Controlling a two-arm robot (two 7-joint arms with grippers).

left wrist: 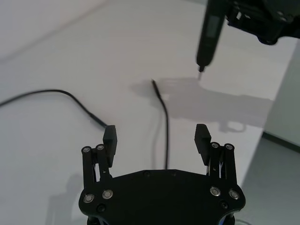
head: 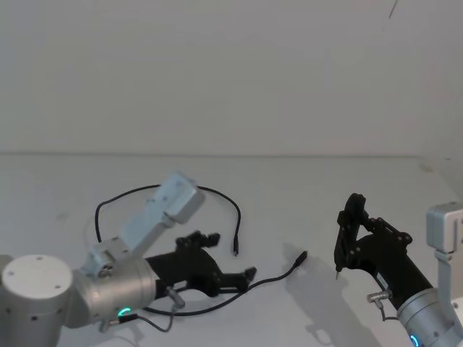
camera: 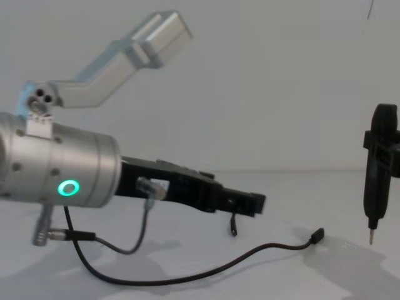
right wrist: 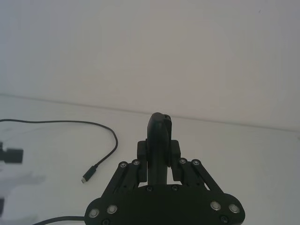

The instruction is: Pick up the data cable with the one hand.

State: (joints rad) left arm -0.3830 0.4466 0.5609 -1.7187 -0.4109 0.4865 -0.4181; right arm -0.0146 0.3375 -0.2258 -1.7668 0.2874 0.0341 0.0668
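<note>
From the head, our flat black plastic two-finger left gripper (head: 230,254) sits low over the white table (head: 304,188), among the loops of the long, thin black data cable (head: 236,235).

At the left wrist, its jaws are spread wide, with one strand of the cable (left wrist: 166,126) lying between them.

At the right wrist, the right gripper (right wrist: 159,154) is clenched on a slim black pointed tool (right wrist: 159,126).

From the chest, the cord (camera: 206,270) lies flat, so we judge that a high close could miss it, or the slack could slip free.

The left gripper (left wrist: 156,134) is matt black plastic, arm (camera: 81,156) brushed metal, tool (camera: 375,169) metal-tipped
</note>
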